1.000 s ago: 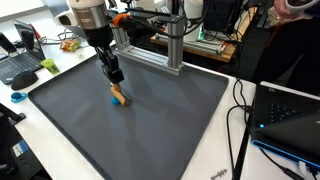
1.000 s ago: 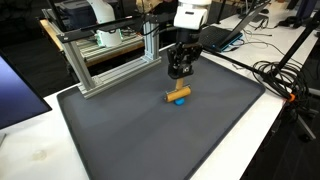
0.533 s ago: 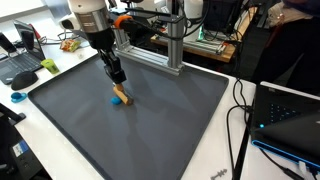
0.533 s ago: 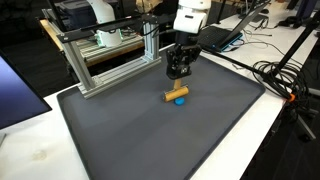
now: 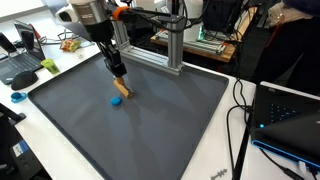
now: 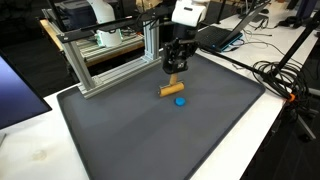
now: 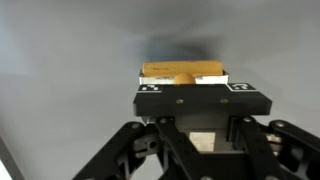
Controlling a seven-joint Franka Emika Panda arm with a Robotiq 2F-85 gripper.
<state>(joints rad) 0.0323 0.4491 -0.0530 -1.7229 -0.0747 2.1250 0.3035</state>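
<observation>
My gripper (image 5: 119,78) (image 6: 175,74) is shut on a tan wooden roller (image 5: 124,89) (image 6: 171,89) and holds it a little above the dark grey mat (image 5: 160,125) (image 6: 150,130). A small blue disc (image 5: 117,99) (image 6: 180,100) lies on the mat just below and beside the roller, apart from it. In the wrist view the roller (image 7: 183,73) shows as a tan bar past the gripper (image 7: 190,86), with blurred grey mat behind it.
An aluminium frame (image 5: 150,45) (image 6: 110,62) stands along the mat's back edge, close behind the gripper. Laptops (image 5: 20,62) (image 5: 288,112) and cables (image 5: 240,105) (image 6: 275,75) lie on the white table around the mat.
The gripper has risen and shifted slightly toward the frame with the wooden roller in it. The blue disc, earlier under the roller, now lies uncovered on the mat.
</observation>
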